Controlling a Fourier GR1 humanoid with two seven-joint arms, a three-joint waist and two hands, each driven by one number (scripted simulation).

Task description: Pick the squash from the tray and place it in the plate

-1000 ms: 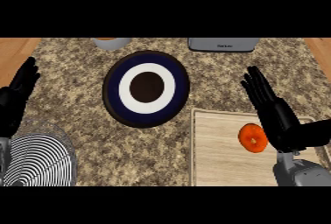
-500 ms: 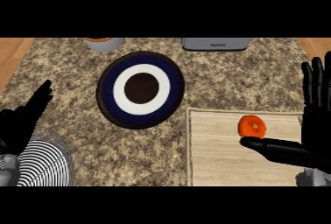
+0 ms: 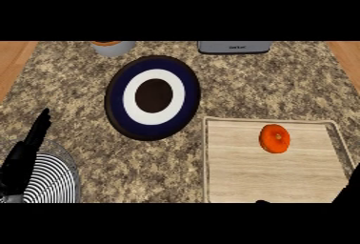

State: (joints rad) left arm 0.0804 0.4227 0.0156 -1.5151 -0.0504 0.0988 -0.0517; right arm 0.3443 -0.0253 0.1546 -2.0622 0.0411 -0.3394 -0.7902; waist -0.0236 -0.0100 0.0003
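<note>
Squash [image 3: 274,138] still on tray [image 3: 232,181], plate [image 3: 116,102] bare. Left hand [image 3: 25,155] fingers straight; right hand barely in view, can't tell. Everything left.

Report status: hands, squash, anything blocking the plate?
Left hand open, resting at lower left; right hand barely in view. Squash on tray, not held. Plate bare, path clear.

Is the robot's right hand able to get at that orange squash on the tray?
Probably yes. The squash lies alone and uncovered on the wooden tray, and the right hand shows at the lower right edge beside the tray, with nothing between.
</note>
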